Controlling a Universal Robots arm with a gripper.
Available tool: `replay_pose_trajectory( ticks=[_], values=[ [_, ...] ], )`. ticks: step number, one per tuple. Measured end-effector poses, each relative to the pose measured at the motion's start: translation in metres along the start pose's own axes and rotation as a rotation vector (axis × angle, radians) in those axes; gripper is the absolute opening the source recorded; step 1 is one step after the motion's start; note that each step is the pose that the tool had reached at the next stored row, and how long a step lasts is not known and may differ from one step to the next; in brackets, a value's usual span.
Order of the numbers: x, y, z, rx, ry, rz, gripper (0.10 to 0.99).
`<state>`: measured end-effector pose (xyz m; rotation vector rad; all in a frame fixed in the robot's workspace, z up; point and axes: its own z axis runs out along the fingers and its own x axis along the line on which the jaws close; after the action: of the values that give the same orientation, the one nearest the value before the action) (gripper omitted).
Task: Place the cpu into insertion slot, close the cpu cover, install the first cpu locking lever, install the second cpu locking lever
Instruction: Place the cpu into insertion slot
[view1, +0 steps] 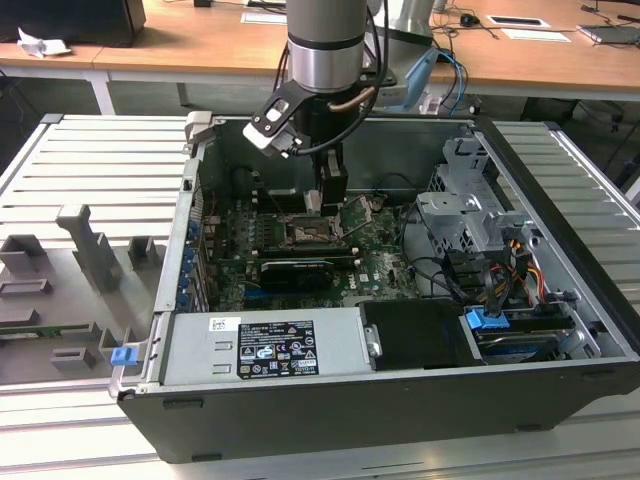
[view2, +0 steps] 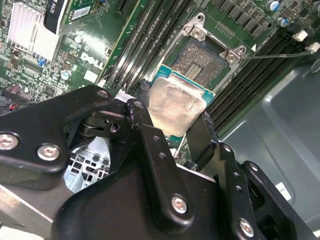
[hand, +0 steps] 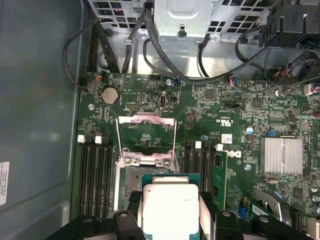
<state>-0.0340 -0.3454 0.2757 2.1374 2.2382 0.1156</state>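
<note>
Black fingers (view2: 145, 132) of the end effector (view2: 172, 119) are closest to the lens in both wrist views. They pinch the cpu (view2: 177, 106) by two opposite edges, and its pale metal face is turned to the camera. The chip hangs just above the motherboard (hand: 235, 107), close to the insertion slot (view2: 199, 62) and partly covering it in both wrist views, but it does not lie in it. The slot holds nothing; its dark field of contacts is bare. The cpu cover (hand: 146, 119) stands swung open at the far edge of the slot. Two thin locking levers (hand: 174, 135) are raised beside the cover, one at each side. Long black memory slots (hand: 97, 170) run along both sides of the socket.

In the exterior view, the computer case (view1: 400, 405) lies on its side with the panel off and takes the middle of the frame. Inside it the green board is at the centre, and a silver power supply (view1: 265, 345) sits at the lower left. A grey drive cage (view1: 470, 215) is at the right, with a bundle of cables (view1: 500, 270) below it. The robot arm (view1: 325, 45) comes down from the top centre into the case. The case rests on a grey ribbed desk (view1: 90, 170).
</note>
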Motion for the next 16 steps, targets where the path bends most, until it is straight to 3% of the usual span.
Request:
replay_pose_trajectory(
  ticks=[2,16],
  values=[
    [-0.0001,-0.0004,0.0049,0.0,0.0003,0.0,0.537],
    [0.0015,-0.0013,0.0158,0.0,-0.004,0.0,0.537]
  ],
)
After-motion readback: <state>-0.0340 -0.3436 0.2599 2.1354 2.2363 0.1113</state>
